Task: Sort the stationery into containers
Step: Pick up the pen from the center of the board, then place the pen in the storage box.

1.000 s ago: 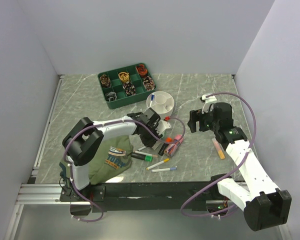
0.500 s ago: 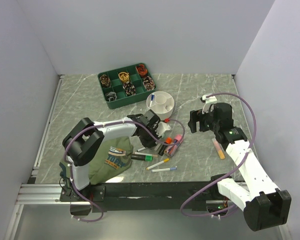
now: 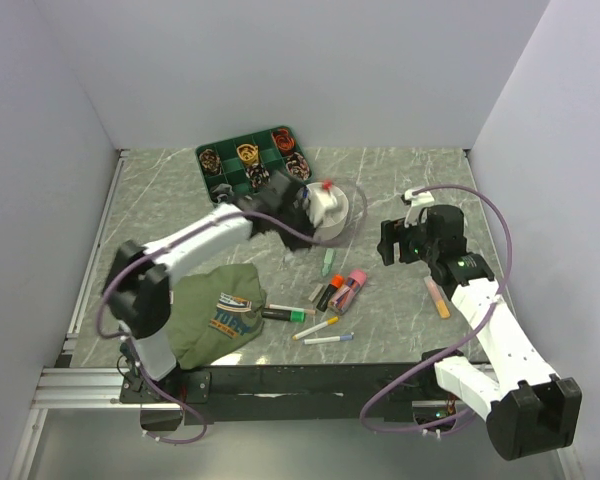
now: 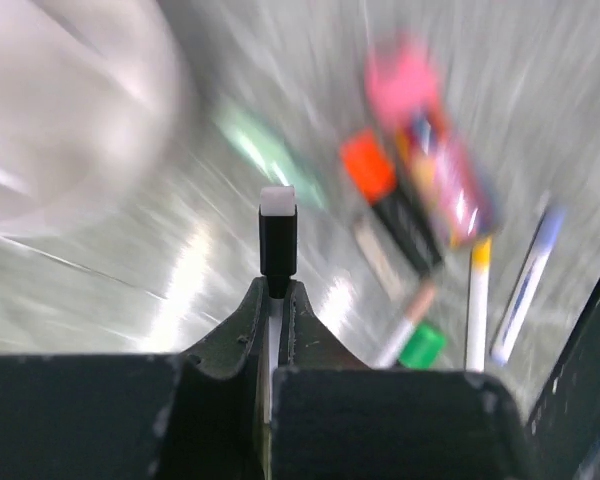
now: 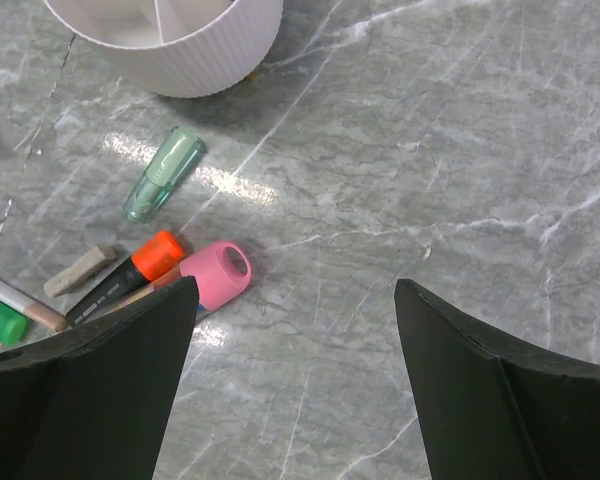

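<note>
The left gripper (image 4: pixel 277 290) is clamped narrowly on a black marker (image 4: pixel 277 245). The marker's long axis runs straight out past the fingertips, white end farthest. In the top view this gripper hangs at the white divided cup (image 3: pixel 352 207), whose contents the arm hides. The right gripper (image 5: pixel 295 290) hovers spread wide over the marble worktop (image 5: pixel 430 150). A mint highlighter (image 5: pixel 162 173) lies slantwise just beside the cup. The green tray (image 3: pixel 201 163) holds coiled items.
</note>
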Available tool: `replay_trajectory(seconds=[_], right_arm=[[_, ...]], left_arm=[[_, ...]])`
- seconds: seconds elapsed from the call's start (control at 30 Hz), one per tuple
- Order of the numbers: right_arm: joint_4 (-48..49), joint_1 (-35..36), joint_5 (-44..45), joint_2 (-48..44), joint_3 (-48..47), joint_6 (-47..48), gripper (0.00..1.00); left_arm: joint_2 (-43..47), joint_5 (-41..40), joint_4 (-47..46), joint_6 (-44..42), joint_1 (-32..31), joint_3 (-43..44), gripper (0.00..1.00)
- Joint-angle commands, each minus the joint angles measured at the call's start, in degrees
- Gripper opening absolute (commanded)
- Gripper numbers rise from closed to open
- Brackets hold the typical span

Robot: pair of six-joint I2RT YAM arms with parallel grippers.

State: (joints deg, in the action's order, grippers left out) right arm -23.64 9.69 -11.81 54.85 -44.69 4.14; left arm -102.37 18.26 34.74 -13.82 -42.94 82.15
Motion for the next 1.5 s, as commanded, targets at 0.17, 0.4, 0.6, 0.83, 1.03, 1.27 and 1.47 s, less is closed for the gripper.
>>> replay_trajectory(seconds=[0.17,0.4,0.6,0.83,1.03,1.27,1.47], right_arm=[[2.3,-0.6,0.9,4.6,-5.5,1.1,0.87],[2.0,-0.6,2.1,6.9,-6.9,1.7,0.87],[1.3,-0.6,3.1,6.4,-6.5,1.7,0.87],[-0.2,-1.6,3.5,6.8,-6.7,1.9,0.87],[-0.4,-1.7,3.2,9.4,-8.5,2.1,0.87],[1.1,-1.7,2.5,11.8,-9.9,1.9,0.87],[1.6,-1.6,2.0,12.0,-9.9,1.7,0.87]], left_arm=[[14.0,20.4,-55.8,12.3,14.2,-13.4,0.01],[0.9,20.5,-70.2,18.2,17.4,-9.6,0.01],[-6.1,20.6,-72.1,21.2,18.4,-5.2,0.01],[-11.0,20.0,-74.7,22.5,18.9,-4.4,0.01],[-15.3,20.5,-75.9,23.8,18.9,-2.8,0.01],[-14.2,16.0,-75.0,23.7,18.8,-4.9,0.13],[-11.2,13.0,-71.9,22.3,18.8,-6.8,0.32]])
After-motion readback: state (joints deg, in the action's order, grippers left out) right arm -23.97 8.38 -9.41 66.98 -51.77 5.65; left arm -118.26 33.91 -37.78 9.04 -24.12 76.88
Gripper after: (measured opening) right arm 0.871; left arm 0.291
